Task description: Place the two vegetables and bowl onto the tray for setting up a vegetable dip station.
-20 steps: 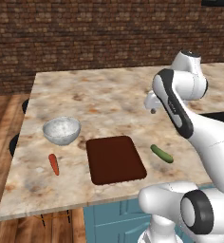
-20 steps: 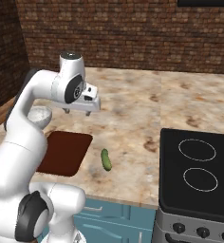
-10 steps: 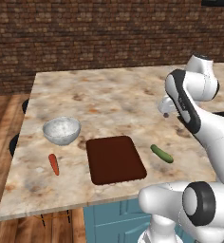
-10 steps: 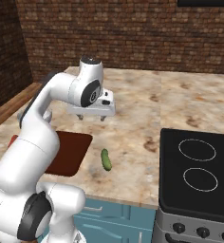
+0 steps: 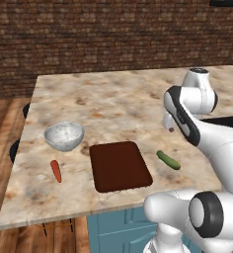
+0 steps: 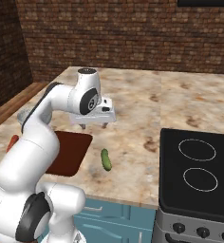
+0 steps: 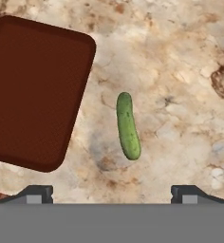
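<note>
The hand (image 6: pixel 94 125) hung wide open and empty above the small dark green cucumber (image 7: pixel 128 126), which lay on the marble tabletop (image 5: pixel 118 104) beside the reddish-brown rectangular tray (image 7: pixel 33 90); it looked light, firm and smooth, best pinched across its middle.

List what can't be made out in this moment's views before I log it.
- Bowl: in the right base view, partly hidden behind the arm.
- Carrot: in the right base view, just an orange sliver past the arm.
- Tray: right base view, left part covered by the arm.
- Gripper: left base view, mostly hidden behind the forearm.
- Cucumber: fully visible.
</note>
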Motion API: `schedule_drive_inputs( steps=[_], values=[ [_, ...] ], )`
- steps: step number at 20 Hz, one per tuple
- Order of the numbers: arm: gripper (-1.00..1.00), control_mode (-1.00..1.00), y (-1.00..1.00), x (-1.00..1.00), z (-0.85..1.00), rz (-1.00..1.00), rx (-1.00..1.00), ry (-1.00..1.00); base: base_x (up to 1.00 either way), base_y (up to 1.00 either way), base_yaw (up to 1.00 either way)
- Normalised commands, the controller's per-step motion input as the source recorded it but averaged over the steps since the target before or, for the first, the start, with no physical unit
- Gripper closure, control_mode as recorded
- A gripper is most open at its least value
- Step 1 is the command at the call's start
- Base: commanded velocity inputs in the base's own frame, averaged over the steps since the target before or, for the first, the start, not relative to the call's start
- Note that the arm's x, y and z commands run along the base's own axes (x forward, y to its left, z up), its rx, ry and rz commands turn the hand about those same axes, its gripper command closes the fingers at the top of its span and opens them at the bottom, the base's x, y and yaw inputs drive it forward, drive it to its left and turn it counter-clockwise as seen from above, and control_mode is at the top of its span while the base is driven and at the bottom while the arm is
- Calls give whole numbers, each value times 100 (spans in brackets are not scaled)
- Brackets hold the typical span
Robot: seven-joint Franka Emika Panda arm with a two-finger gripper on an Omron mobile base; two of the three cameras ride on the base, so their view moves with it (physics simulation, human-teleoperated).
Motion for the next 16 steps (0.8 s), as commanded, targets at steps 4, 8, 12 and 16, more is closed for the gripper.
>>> schedule_drive_inputs(
  steps=[4,8,12,16],
  values=[
    [-100,-100,-4,6,-48,2,-2,0,0,0,0],
    [-100,-100,-6,7,-48,2,0,0,0,0,0],
    [-100,-100,-10,14,-39,4,0,0,0,0,0],
    [-100,-100,-11,18,-37,4,0,0,0,0,0]
  ],
)
